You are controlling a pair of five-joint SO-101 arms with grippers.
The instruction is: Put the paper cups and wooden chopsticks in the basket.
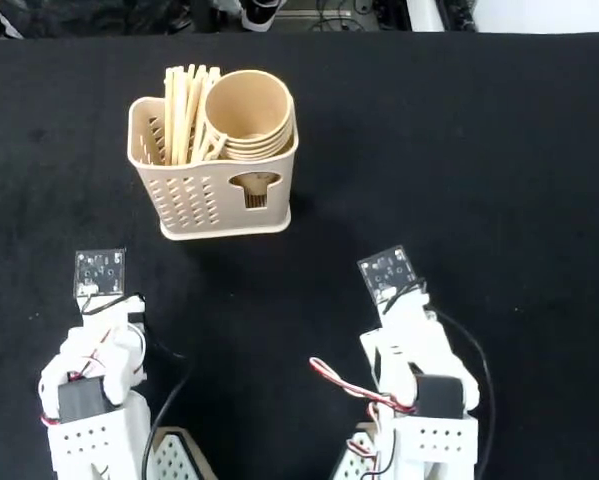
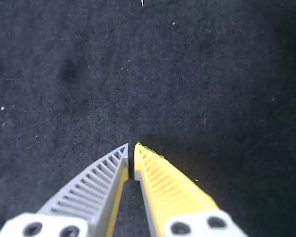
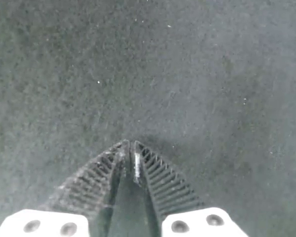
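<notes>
Two grippers, the left gripper (image 2: pixel 131 148) and the right gripper (image 3: pixel 129 145), are pinched closed on nothing, well apart from the basket (image 1: pixel 214 205). Inside it the wooden chopsticks (image 1: pixel 184 105) stand upright beside the stacked paper cups (image 1: pixel 249 115) — the left arm lies nearer.

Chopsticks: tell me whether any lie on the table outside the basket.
No, the chopsticks all stand inside the basket, beside the paper cups.

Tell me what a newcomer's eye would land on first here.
The beige basket stands out on the black table, a stack of paper cups inside it beside upright wooden chopsticks. Toward the near edge, the left gripper and right gripper are both shut and empty.
</notes>
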